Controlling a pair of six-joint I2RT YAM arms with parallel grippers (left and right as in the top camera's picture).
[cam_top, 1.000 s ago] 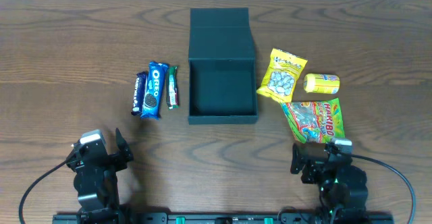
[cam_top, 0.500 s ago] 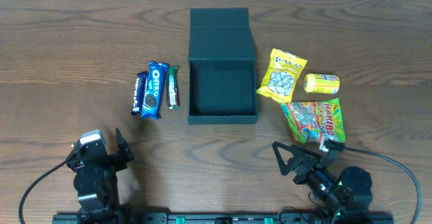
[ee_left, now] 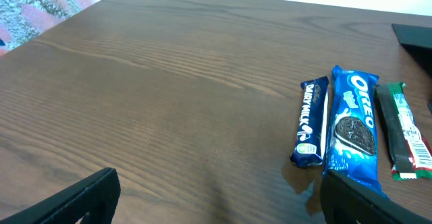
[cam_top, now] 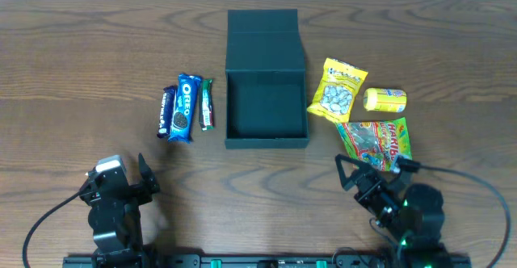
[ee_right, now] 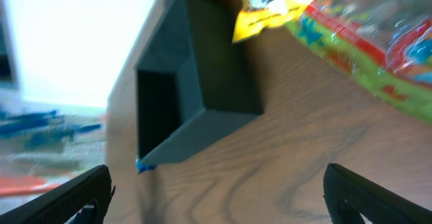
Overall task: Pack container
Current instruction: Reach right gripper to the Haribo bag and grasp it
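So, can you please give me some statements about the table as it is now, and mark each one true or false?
1. The container is open and has nothing inside. True.
2. The Oreo packet lies on the right arm's side of the container. False: it lies on the left arm's side, between two other bars.
3. The right gripper is shut on the Haribo bag. False: its jaws are open at the bag's near edge and grip nothing.
4. The yellow bag and the small yellow roll lie on the same side of the container as the Haribo bag. True.
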